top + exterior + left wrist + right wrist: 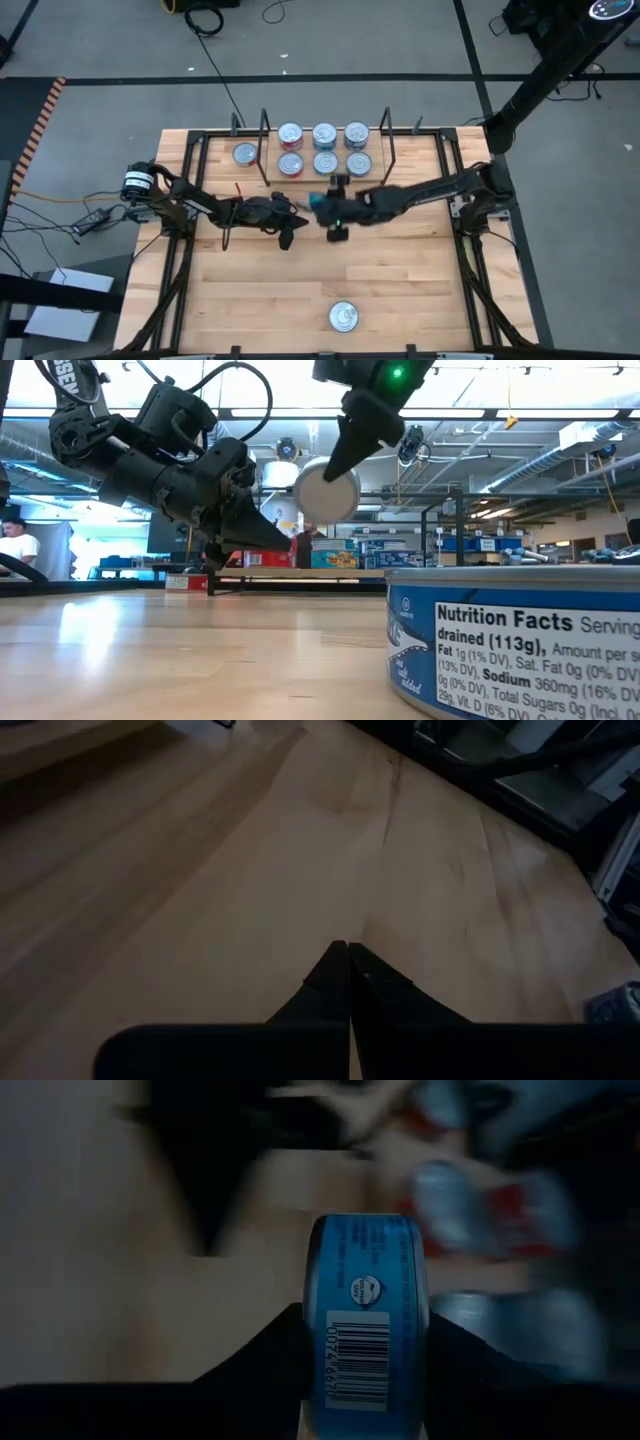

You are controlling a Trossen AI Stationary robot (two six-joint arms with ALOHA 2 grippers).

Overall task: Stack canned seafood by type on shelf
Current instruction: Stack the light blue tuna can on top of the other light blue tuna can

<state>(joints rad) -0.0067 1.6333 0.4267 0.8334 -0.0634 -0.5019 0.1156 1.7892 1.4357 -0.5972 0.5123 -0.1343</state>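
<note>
Sitting clamped — blue tin [368, 1325] in right pincer [366, 1380].

Site type: robotics lab or industrial workshop, probably within a large open hall.
Ceiling: exposed ducts [560, 455] and strip lighting.
Floor: grey, marked with black tape lines [470, 45]; loose cables [205, 15].
Surface: wooden, black-framed [420, 280].
Background: shelving and workstations, indistinct; one person [15, 545] at the side.

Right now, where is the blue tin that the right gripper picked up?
The blue tin is clamped on edge in the right gripper, lifted above mid-table just in front of the shelf, beside the left gripper.
</note>
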